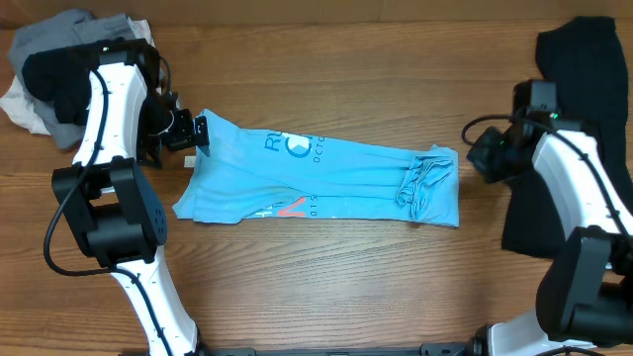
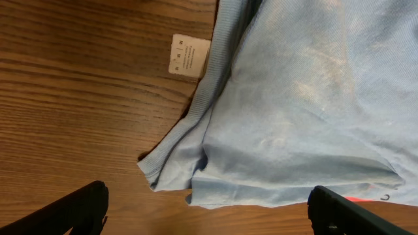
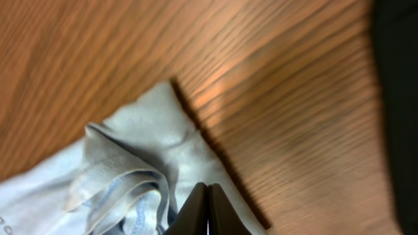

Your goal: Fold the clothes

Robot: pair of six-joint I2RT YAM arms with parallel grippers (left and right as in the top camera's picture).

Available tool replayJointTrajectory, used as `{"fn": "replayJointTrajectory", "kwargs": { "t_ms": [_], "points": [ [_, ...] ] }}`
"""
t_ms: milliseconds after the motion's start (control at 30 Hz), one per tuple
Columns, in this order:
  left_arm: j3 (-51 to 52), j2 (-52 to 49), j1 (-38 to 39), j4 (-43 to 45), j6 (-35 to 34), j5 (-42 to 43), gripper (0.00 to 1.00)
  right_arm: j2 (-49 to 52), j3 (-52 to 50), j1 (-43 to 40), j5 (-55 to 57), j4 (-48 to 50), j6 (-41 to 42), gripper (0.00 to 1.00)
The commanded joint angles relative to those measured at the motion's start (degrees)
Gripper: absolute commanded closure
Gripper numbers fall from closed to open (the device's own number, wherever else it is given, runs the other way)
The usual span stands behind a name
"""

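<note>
From overhead, the sky-blue T-shirt (image 1: 326,180) lies in the middle of the wooden table (image 1: 326,69), folded into a long band that runs left to right, its dark blue print up along the far edge and red lettering showing at the near edge. The left gripper (image 1: 199,132) sits at the shirt's far left corner, and the right gripper (image 1: 476,154) hangs just off the rumpled right end, apart from the cloth. A black garment (image 1: 584,59) lies at the right edge of the table, partly under the right arm, and a heap of grey, black and white clothes (image 1: 59,69) sits in the far left corner. In the left wrist view, the left gripper (image 2: 208,194) stands spread wide, its two dark fingers (image 2: 75,210) at the bottom corners of the picture with the shirt's folded corner (image 2: 300,117) and bare wood between them. It holds nothing. A small white label (image 2: 188,55) lies flat on the wood, touching the shirt's ribbed edge. In the right wrist view, the right gripper (image 3: 208,207) has its fingers pressed flat together, tip to tip, above the shirt's bunched pale end (image 3: 130,153). The black garment (image 3: 398,98) fills the right edge, well apart from the shirt.
</note>
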State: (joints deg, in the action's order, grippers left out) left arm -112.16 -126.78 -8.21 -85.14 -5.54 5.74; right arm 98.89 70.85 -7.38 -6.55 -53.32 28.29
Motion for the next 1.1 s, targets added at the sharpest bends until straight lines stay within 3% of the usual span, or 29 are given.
{"fn": "replayJointTrajectory", "kwargs": {
  "t_ms": [0, 233, 600, 1067],
  "points": [
    [-0.87, 0.2, 0.42, -0.11, 1.29, -0.37, 0.0, -0.39, -5.66, 1.16, -7.39, 5.07, -1.7, 0.96],
    [-0.87, 0.2, 0.42, -0.22, 1.29, -0.35, 0.0, 0.31, -11.13, 1.57, -9.99, 11.04, 0.02, 0.96],
    [-0.87, 0.2, 0.42, -0.22, 1.29, -0.37, 0.0, 4.74, -11.32, 3.61, -17.53, 17.31, 1.77, 0.96],
    [-0.87, 0.2, 0.42, -0.17, 1.29, -0.37, 0.0, 4.74, -7.72, 5.7, -16.11, 16.68, 2.19, 0.96]
  ]
}}
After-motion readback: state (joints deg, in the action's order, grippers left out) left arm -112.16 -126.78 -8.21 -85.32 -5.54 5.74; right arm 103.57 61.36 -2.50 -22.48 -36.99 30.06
